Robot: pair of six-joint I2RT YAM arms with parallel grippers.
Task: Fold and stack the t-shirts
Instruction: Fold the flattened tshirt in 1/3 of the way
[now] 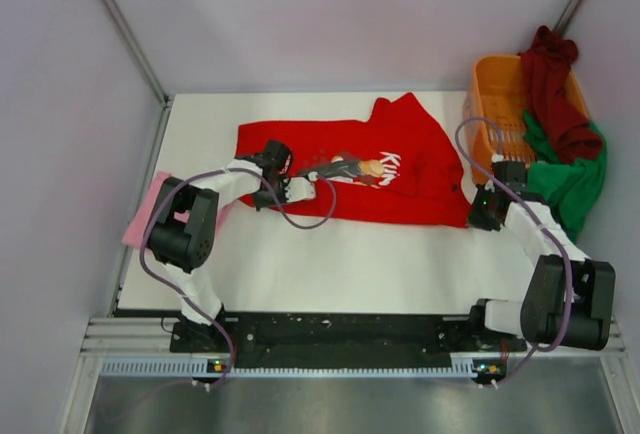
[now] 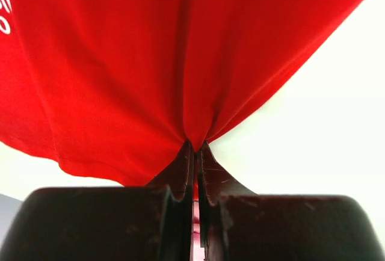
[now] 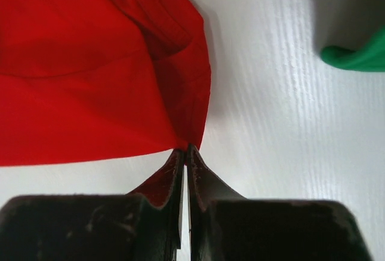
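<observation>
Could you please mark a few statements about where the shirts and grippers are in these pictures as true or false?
1. The left gripper and the right gripper are both shut on the red t-shirt. True.
2. The green t-shirt lies folded in the middle of the table. False: it hangs unfolded over the side of the orange basket at the far right.
3. The maroon t-shirt is draped over the orange basket. True.
4. The pink t-shirt lies on top of the red t-shirt. False: it lies at the table's left edge, by the left arm.
</observation>
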